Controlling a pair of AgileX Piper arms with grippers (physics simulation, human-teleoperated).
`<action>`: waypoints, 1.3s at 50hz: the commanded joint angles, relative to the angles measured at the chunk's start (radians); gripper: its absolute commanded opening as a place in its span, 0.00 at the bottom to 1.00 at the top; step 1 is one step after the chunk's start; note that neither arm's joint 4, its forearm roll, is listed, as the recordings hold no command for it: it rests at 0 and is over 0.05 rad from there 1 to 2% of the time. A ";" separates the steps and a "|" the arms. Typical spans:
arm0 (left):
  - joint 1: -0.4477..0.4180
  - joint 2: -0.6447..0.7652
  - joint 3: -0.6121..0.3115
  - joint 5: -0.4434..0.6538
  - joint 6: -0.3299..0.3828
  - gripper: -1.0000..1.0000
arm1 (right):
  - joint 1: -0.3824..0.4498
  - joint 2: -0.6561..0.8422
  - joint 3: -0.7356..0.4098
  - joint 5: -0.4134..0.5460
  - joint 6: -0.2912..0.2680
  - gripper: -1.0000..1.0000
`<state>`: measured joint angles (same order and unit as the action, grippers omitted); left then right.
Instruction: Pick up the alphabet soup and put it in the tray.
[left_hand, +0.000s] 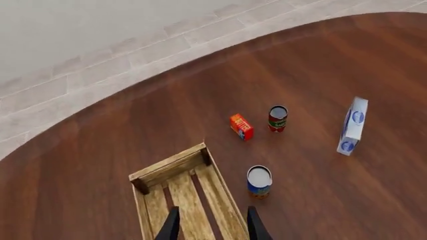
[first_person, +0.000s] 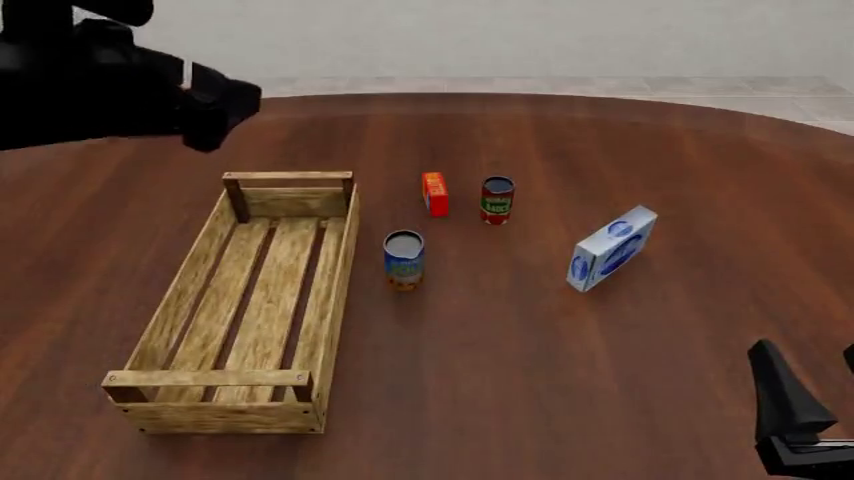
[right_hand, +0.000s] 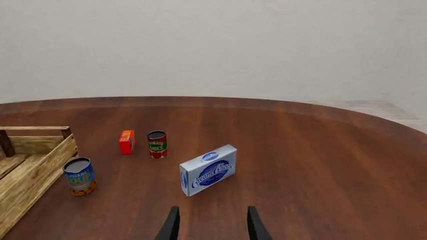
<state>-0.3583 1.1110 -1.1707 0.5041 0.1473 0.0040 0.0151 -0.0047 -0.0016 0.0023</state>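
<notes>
The alphabet soup (first_person: 403, 259) stands upright on the table (first_person: 534, 380), just right of the tray (first_person: 187, 300); behind the soup stand a small box (first_person: 434, 193) and a second can (first_person: 497, 199); a carton (first_person: 611, 249) lies well to its right.

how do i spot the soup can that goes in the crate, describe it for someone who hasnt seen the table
Find the long wooden crate. Just off its right side stands a small can, apart from everything. Its label is blue with yellow and orange; the other can, farther back, is red and green.

The tray (first_person: 340, 255) is pale rough-grained wood, the table (first_person: 561, 380) glossy dark wood, the alphabet soup (first_person: 403, 243) grey-metal-topped.
</notes>
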 joint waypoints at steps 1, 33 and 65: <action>-0.002 0.127 -0.171 0.122 0.046 1.00 | -0.001 -0.004 0.000 0.002 -0.001 1.00; -0.064 0.438 -0.484 0.283 0.085 1.00 | -0.001 -0.004 0.000 0.002 -0.001 1.00; -0.112 0.595 -0.609 0.307 0.116 1.00 | -0.001 -0.004 0.000 0.002 -0.001 1.00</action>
<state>-0.4649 1.6655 -1.7690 0.8134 0.2556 0.0040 0.0151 -0.0047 -0.0016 0.0024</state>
